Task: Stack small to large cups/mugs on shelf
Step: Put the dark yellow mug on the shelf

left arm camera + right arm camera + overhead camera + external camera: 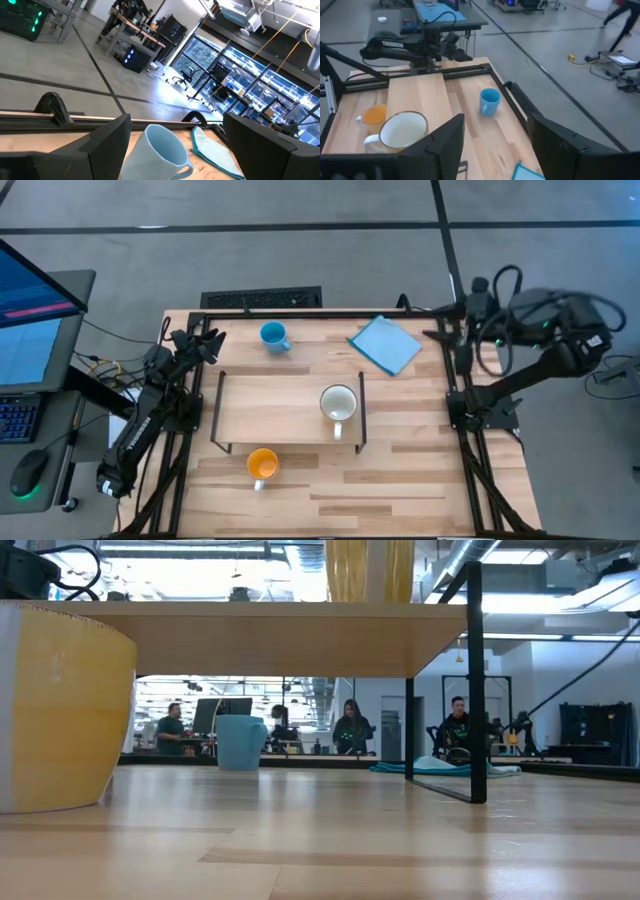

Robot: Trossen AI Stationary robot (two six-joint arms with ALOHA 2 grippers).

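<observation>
The white mug (pixel 339 404) stands upright on the right part of the light-wood shelf (pixel 270 415). The blue mug (pixel 273 336) stands on the table behind the shelf. The orange mug (pixel 262 465) stands on the table in front of the shelf. My left gripper (pixel 207 346) is open at the table's far left, a little left of the blue mug (pixel 157 152), which shows ahead between its fingers, apart from them. My right gripper (pixel 433 322) is open at the far right edge. Its wrist view shows all three mugs ahead: white (pixel 402 131), orange (pixel 374 115) and blue (pixel 489 101).
A flat blue cloth (pixel 385 344) lies at the table's far right, near my right gripper. In the low view the orange mug (pixel 60 710) fills the near left, in front of the shelf board (pixel 280 635) on its black wire legs (pixel 477 690). People sit in the room beyond.
</observation>
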